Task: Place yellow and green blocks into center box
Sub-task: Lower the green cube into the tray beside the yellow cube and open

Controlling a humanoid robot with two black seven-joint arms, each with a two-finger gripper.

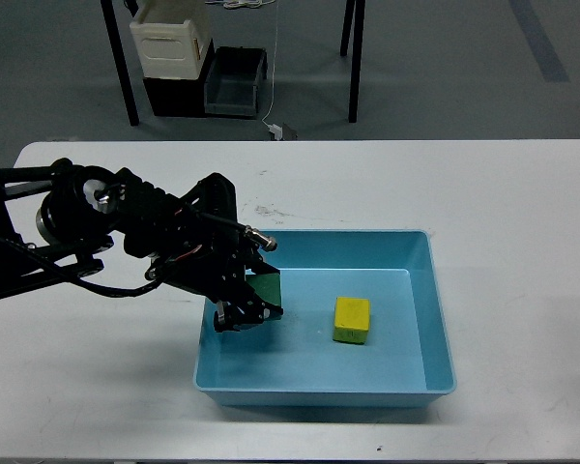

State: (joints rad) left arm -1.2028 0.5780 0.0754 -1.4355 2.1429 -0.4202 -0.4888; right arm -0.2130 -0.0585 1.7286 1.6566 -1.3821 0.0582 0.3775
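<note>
A light blue box (pixel 437 300) sits at the table's centre. A yellow block (pixel 352 320) lies on its floor, right of middle. My left gripper (pixel 253 305) reaches from the left over the box's left wall and is shut on a green block (pixel 266 288), holding it low inside the left part of the box, left of the yellow block. Whether the green block touches the floor I cannot tell. My right gripper is out of view.
The white table (pixel 503 193) extends on all sides of the box. Beyond its far edge stand black table legs (pixel 122 72), a cream crate (pixel 172 39) and a dark bin (pixel 236 82) on the floor.
</note>
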